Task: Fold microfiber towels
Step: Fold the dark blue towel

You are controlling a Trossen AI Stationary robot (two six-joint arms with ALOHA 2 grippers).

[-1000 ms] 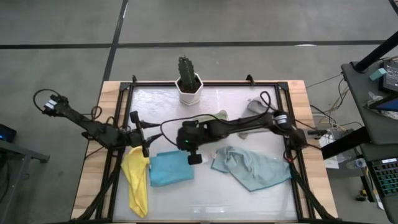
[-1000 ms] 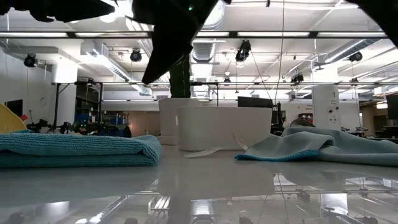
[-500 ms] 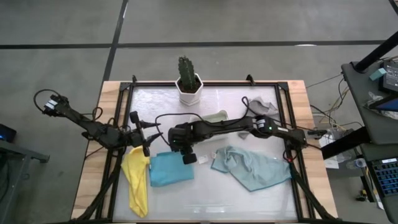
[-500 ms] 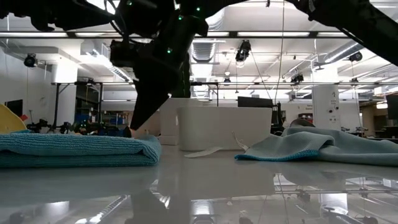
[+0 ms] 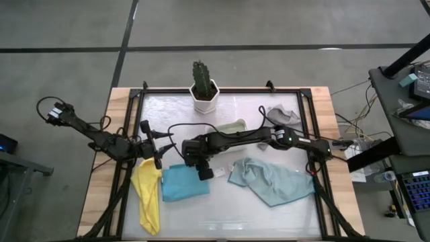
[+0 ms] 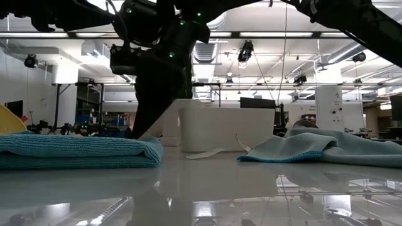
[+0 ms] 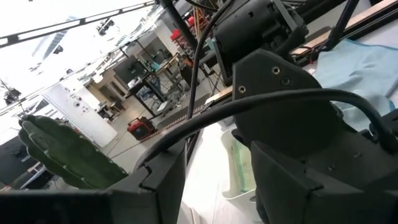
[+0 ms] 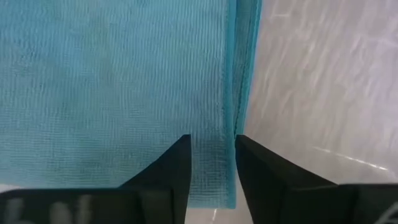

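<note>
As the right gripper [image 8: 211, 168] hovers over the blue towel's [image 5: 183, 182] folded edge on the desk [image 5: 222, 215], jaws slightly apart, we risk dragging the fold open; left gripper [image 5: 156, 158] waits beside the yellow towel [image 5: 148, 195], jaws apart.

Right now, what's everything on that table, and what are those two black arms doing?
blue towel: one, bright blue, folded flat, front left of centre.
yellow towel: one, yellow, draped at the table's left edge beside the blue one.
teal towel: one, pale teal, rumpled, front right.
green towel: one, pale sage, partly hidden behind the right arm, mid-table.
grey towel: one, grey, bunched at the back right.
cactus pot: one, white pot with a green cactus, back centre.
table: one, glossy white top in a wooden frame.
left gripper: one, dark, by the yellow towel's top.
right gripper: one, dark, fingers slightly apart over the blue towel's right edge.
</note>
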